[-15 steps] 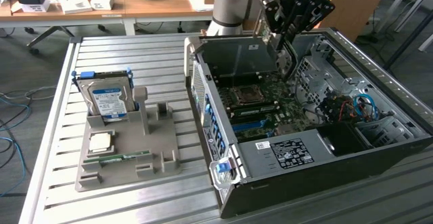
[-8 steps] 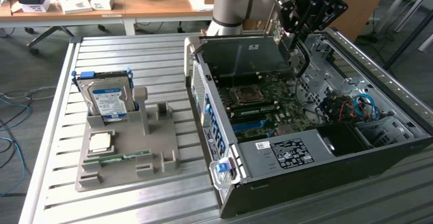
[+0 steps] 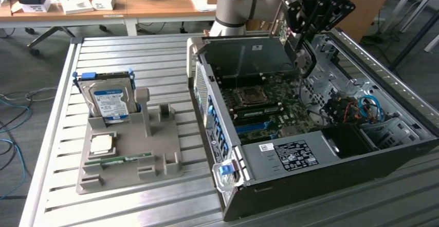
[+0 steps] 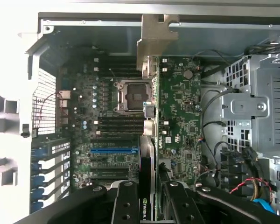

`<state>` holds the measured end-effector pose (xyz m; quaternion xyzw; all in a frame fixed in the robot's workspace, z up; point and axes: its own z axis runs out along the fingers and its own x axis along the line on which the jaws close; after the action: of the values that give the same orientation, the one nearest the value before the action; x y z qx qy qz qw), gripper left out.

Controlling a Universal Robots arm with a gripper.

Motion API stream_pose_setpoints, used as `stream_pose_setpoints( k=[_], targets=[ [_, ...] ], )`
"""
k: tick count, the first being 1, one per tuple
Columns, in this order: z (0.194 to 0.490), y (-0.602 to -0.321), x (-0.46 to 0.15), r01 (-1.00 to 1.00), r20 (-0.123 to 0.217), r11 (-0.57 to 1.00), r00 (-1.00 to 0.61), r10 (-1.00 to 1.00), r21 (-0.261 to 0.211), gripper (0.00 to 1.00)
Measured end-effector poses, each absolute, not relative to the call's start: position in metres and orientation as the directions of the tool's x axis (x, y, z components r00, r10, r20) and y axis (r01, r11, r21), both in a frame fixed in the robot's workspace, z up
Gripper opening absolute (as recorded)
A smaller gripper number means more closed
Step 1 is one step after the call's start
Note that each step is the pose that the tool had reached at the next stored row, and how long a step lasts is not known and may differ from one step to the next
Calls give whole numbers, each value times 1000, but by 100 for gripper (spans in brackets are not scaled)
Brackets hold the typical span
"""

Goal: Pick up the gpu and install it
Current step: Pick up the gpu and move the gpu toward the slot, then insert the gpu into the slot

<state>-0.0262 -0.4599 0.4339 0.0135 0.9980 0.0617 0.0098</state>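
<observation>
With your gripper (image 4: 149, 200) clamped on the gpu (image 4: 147, 158), hanging edge-down over the motherboard (image 4: 182, 107) in the open case (image 3: 384, 150), square its edge to the blue slot (image 4: 114, 150) before lowering gently.

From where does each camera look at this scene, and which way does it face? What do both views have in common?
Exterior view: off the arm, raised, looking down across the tray and open case; the arm and tool show at the case's far side.
Wrist view: on the wrist, facing down into the case at the motherboard; the tool's fingers show.
Shared: the case, the motherboard, and the gpu gripped by the tool.
</observation>
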Motion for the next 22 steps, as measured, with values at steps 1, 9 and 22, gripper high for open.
stream_pose_setpoints(
  k=[1, 9, 22],
  targets=[
    [434, -460, -23, 26, -18, 992, -999, 28, 123, 26],
    [434, -460, -18, 26, -17, 992, -999, 28, 123, 26],
    [434, -460, -14, 25, -17, 992, -999, 28, 123, 26]
  ],
)
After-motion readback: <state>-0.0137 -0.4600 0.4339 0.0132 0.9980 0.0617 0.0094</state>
